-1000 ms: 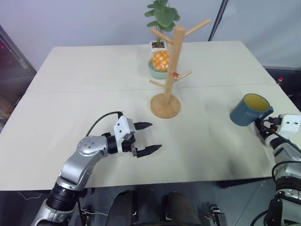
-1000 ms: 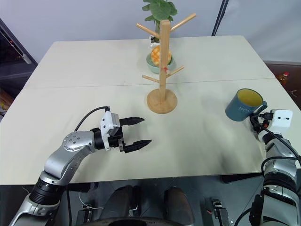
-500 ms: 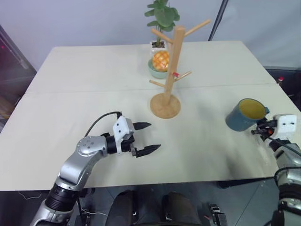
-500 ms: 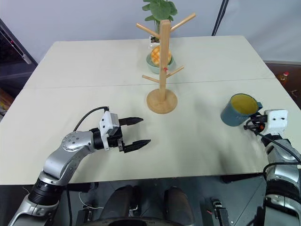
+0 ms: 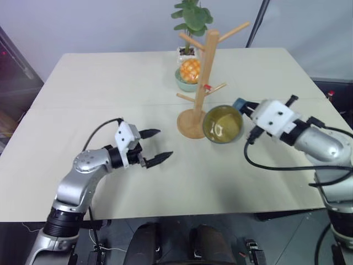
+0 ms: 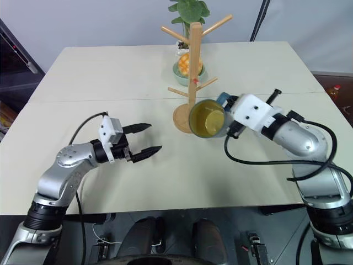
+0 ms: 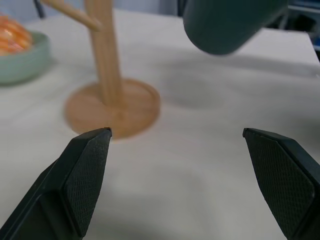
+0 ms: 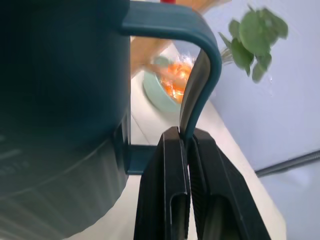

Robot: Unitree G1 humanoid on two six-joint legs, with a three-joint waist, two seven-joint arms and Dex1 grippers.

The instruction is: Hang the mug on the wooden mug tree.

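- Holding the mug (image 5: pixel 222 125) by its handle, our right gripper (image 8: pixel 183 145) has its fingers (image 8: pixel 167 190) pinched shut on the loop, so the pick-up looks done.
- We see the mug lifted clear of the worktop (image 5: pixel 110 83), tipped on its side with the yellow inside facing us, just right of the wooden mug tree (image 5: pixel 202 83) and near its round base.
- We judge the carry to be mostly complete: the mug is beside the pole, level with the lower pegs, but no peg passes through the handle yet.
- Our left gripper (image 5: pixel 154 146) hovers over the near left part of the worktop with its fingers spread wide and nothing between them; it points toward the tree base.
- What is left, as we read it: turn the handle toward a slanted peg, thread the loop over the peg, then let go.
- The bowl of fruit (image 5: pixel 187 74) and the potted plant (image 5: pixel 190 19) stand just behind the tree, on the far side.
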